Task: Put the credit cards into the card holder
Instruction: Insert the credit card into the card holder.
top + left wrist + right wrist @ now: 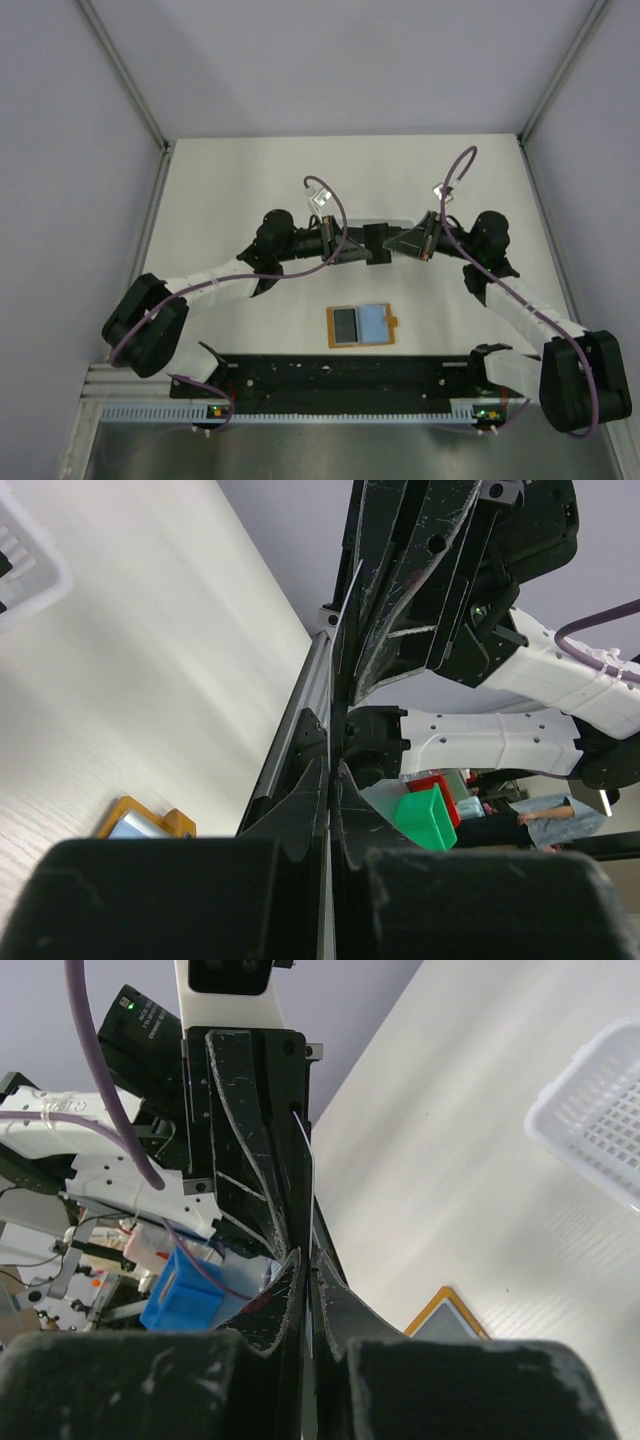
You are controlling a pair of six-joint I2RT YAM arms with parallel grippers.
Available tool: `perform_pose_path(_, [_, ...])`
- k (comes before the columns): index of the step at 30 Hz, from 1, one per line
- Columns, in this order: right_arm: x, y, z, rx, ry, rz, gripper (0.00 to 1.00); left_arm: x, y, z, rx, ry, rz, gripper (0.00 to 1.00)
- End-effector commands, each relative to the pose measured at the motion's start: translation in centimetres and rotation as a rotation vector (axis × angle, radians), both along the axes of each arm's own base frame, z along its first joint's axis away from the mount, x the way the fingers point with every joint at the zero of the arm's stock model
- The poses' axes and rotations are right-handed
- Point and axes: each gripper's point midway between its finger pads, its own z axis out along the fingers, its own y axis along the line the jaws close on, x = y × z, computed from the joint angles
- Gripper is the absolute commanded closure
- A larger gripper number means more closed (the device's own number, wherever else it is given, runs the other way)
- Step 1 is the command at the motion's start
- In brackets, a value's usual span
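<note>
Above the middle of the table my two grippers meet tip to tip, and a thin dark credit card (pixel 377 243) lies flat between them. My left gripper (pixel 352 245) (pixel 333 765) is shut on one end of it. The right gripper (pixel 402 243) (pixel 308 1260) is shut on the other end. Each wrist view shows the credit card (pixel 345 620) (pixel 309 1170) only as a thin edge running into the other gripper's fingers. The orange card holder (pixel 362 325) (pixel 150 822) (pixel 447 1317) lies open on the table nearer the bases, with a dark rectangle on its left half and a pale blue one on its right.
A white mesh basket (pixel 600 1110) (pixel 25 570) sits on the table beyond the grippers, mostly hidden by them in the top view. A long white slotted tray (pixel 330 411) runs along the near edge between the arm bases. Metal rails (pixel 150 215) border the table's sides.
</note>
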Motion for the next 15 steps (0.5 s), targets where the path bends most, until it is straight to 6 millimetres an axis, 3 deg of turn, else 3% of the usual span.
perform_pose_path(1, [-1.0,0.2,1.3,0.001,-0.071,0.033,1.0,-0.3,-0.4,2.8,-0.055,-0.074,-0.02,0.98])
perform_pose_path(4, [-0.7,-0.2,1.7,-0.045,-0.088,-0.02,1.0,-0.3,-0.1,2.4,-0.036,-0.071,-0.013,0.74])
perform_pose_path(7, [1.0,-2.3,0.3,-0.222,-0.047,-0.214,1.0,-0.2,0.6,1.4,0.026,-0.08,0.025,0.51])
perform_pose_path(11, [1.0,-7.0,-4.0,-0.482,0.133,-0.469,1.0,0.3,2.4,-1.0,0.197,-0.118,0.131,0.44])
perform_pose_path(15, [-1.4,-8.8,-7.5,-0.59,0.272,-0.535,1.0,-0.5,3.7,-4.6,0.405,-0.138,0.221,0.44])
